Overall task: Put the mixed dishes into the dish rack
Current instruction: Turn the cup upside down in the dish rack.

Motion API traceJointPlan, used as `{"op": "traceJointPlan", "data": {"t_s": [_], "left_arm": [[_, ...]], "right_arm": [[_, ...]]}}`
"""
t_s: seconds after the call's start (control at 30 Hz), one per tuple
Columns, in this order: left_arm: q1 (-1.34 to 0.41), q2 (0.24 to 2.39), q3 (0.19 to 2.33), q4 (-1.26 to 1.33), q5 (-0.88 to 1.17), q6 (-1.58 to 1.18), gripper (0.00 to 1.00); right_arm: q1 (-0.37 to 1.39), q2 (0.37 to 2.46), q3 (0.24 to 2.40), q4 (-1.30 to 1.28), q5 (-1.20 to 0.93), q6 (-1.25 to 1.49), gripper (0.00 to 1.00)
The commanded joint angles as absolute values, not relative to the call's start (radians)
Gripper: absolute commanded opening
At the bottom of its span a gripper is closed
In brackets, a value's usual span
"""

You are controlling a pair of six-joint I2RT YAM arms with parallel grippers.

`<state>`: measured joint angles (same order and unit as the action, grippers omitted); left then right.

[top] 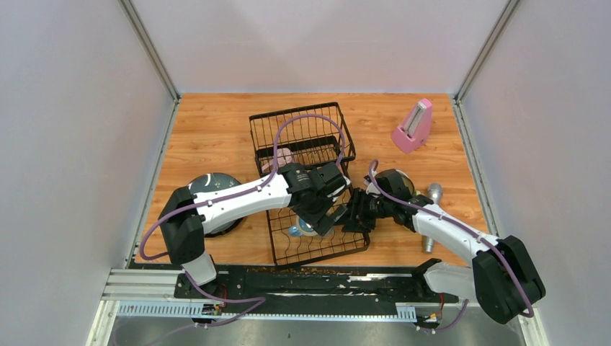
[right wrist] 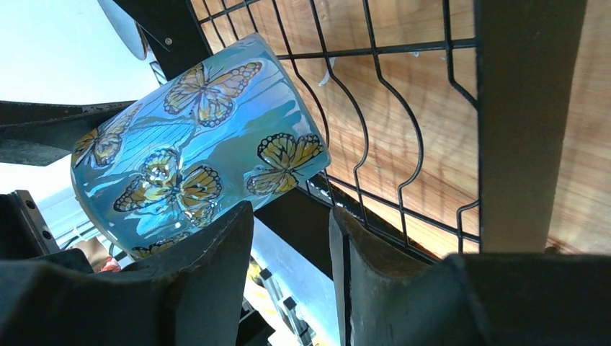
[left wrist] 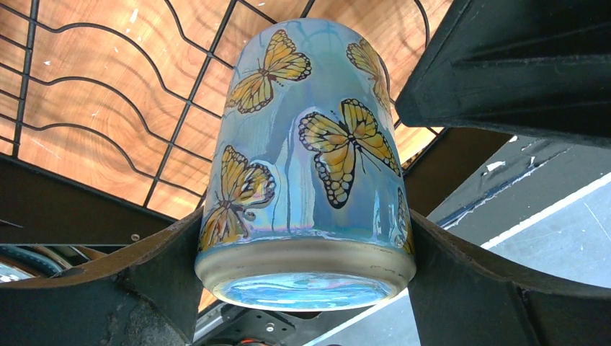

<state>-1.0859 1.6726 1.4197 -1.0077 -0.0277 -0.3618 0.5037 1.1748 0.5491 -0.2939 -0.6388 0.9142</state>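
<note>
A blue mug [left wrist: 310, 144] with orange butterflies hangs tilted over the low wavy-slot tray of the black wire dish rack [top: 302, 144]. My left gripper [left wrist: 306, 232] is shut on the mug, its fingers pressing both sides near the base. In the top view the mug [top: 301, 231] peeks out under that gripper [top: 317, 216]. My right gripper [right wrist: 290, 216] stands open just right of the mug [right wrist: 194, 151], with nothing between its fingers; one finger sits beside the mug's wall. The rack wires [right wrist: 389, 49] lie right behind. A pink mug [top: 282, 157] sits in the tall basket.
A dark speckled plate [top: 209, 184] lies left of the rack, under my left arm. A dark bowl [top: 395, 182] and a silver microphone [top: 432, 196] sit right of the rack, beside my right arm. A pink metronome [top: 413, 126] stands at the back right.
</note>
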Motion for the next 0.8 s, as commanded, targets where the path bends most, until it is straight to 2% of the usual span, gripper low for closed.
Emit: {"op": "traceJointPlan", "data": {"t_s": [0.0,0.03,0.1,0.77], "left_arm": [[-1.084,1.648,1.489,-0.990,-0.038,-0.340,0.81],[-1.084,1.652,1.489,-0.992,-0.038,-0.338,0.94],[-1.085,1.658,1.492,-0.997,-0.034,-0.337,0.99],[-1.084,1.660,1.535,-1.008,-0.013,-0.337,1.00]], "right_arm": [[0.509,1.153,0.572,-0.266,-0.594,0.906,0.44],[0.510,1.149,0.573,-0.268,-0.590,0.905,0.45],[0.509,1.145,0.572,-0.270,-0.585,0.905,0.45],[0.509,1.144,0.573,-0.275,-0.585,0.901,0.48]]}}
